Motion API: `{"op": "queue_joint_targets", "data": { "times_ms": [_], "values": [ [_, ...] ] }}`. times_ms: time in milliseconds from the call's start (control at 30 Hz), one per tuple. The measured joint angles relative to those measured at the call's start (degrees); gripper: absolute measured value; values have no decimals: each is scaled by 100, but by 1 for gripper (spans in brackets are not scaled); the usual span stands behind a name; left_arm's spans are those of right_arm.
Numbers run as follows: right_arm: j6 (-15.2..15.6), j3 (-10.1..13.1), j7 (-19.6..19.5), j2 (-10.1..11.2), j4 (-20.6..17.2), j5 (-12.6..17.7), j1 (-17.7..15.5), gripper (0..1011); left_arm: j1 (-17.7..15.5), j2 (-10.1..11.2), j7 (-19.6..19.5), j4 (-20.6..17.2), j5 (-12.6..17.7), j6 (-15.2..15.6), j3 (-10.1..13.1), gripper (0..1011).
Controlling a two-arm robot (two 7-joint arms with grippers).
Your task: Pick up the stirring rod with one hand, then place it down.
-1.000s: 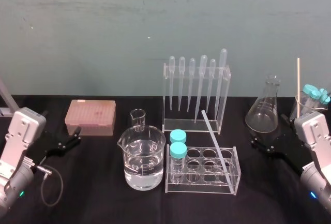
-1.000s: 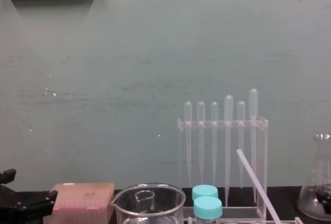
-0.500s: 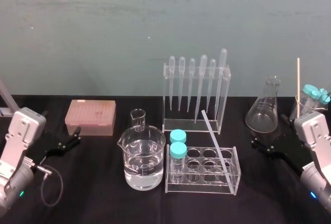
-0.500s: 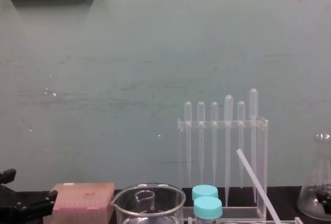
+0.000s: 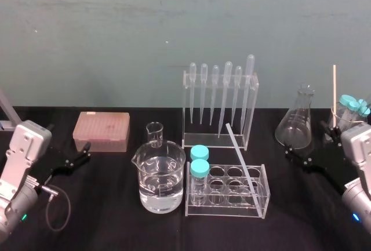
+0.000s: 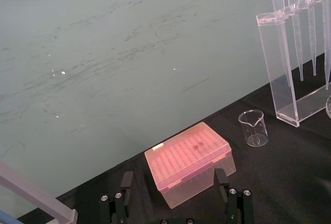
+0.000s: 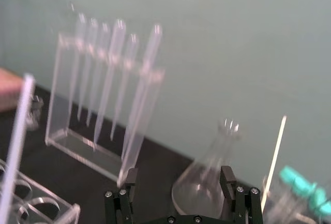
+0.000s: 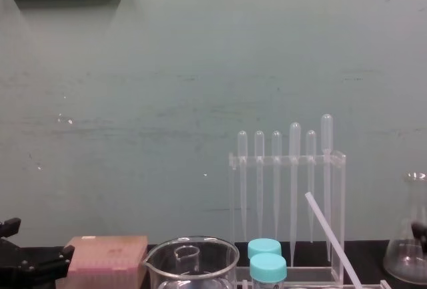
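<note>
Translucent-white straight stirring rod (image 5: 242, 161) leans slantwise in clear acrylic tube rack (image 5: 223, 209), mid-worktop; raised upper end probably eases pinch. Right end effector (image 5: 297, 156) spread, empty, right of rack. Left end effector (image 5: 86, 151) spread, idle at left.

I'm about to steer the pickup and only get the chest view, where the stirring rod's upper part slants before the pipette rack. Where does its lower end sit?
Observer: In the head view the stirring rod goes down into the tube rack at its front right corner.
Operator: Which gripper is nearer?
Observer: The right gripper, by the conical flask; the left gripper is parked far left.
Operator: Open?
Observer: Yes; the right wrist view shows its fingers spread, nothing between them.
</note>
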Motion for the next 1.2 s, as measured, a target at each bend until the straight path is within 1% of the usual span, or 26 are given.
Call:
{"op": "queue_joint_targets", "data": {
  "times_ms": [100, 133, 233, 267, 367, 400, 433, 467, 533, 567, 633, 667, 700, 733, 767, 800, 867, 900, 1000, 1100, 1200],
  "values": [
    [-362, 73, 35, 55, -197, -74, -105, 1003, 0, 0, 0, 0, 0, 0, 0, 1000],
    [-562, 78, 88, 78, -290, -149, -142, 1003, 0, 0, 0, 0, 0, 0, 0, 1000],
    [-842, 64, 209, 96, -392, -253, -150, 1003, 0, 0, 0, 0, 0, 0, 0, 1000],
    [-968, 37, 328, 94, -410, -277, -125, 1003, 0, 0, 0, 0, 0, 0, 0, 1000],
    [-1094, -32, 612, 63, -387, -215, -22, 1003, 0, 0, 0, 0, 0, 0, 0, 1000],
    [-1120, -79, 880, 32, -331, -65, 63, 1003, 0, 0, 0, 0, 0, 0, 0, 1000],
    [-1118, -106, 1029, 11, -288, 39, 121, 1003, 0, 0, 0, 0, 0, 0, 0, 1000],
    [-1074, -158, 1346, -37, -188, 265, 240, 1003, 0, 0, 0, 0, 0, 0, 0, 1000],
    [-986, -204, 1670, -92, -71, 515, 374, 1003, 0, 0, 0, 0, 0, 0, 0, 1000],
    [-866, -251, 2002, -147, 53, 764, 504, 1003, 0, 0, 0, 0, 0, 0, 0, 1000],
    [-731, -284, 2311, -198, 158, 989, 613, 1003, 0, 0, 0, 0, 0, 0, 0, 1000],
    [-552, -326, 2660, -256, 302, 1243, 748, 1003, 0, 0, 0, 0, 0, 0, 0, 1000],
    [-552, -326, 2660, -256, 302, 1243, 748, 1003, 0, 0, 0, 0, 0, 0, 0, 1000],
    [-379, -356, 2925, -304, 407, 1429, 844, 1003, 0, 0, 0, 0, 0, 0, 0, 1000],
    [-280, -373, 3064, -331, 471, 1522, 899, 1003, 0, 0, 0, 0, 0, 0, 0, 1000],
    [-60, -407, 3306, -388, 583, 1698, 1005, 1003, 0, 0, 0, 0, 0, 0, 0, 1000],
    [159, -430, 3527, -445, 712, 1860, 1101, 1003, 0, 0, 0, 0, 0, 0, 0, 1000],
    [365, -445, 3692, -498, 815, 1989, 1178, 1003, 0, 0, 0, 0, 0, 0, 0, 1000],
    [731, -452, 3909, -598, 1023, 2171, 1309, 1003, 0, 0, 0, 0, 0, 0, 0, 1000],
    [972, -449, 3982, -666, 1174, 2254, 1391, 1003, 0, 0, 0, 0, 0, 0, 0, 1000],
    [1077, -436, 3985, -698, 1243, 2276, 1425, 1003, 0, 0, 0, 0, 0, 0, 0, 1000]
  ]
}}
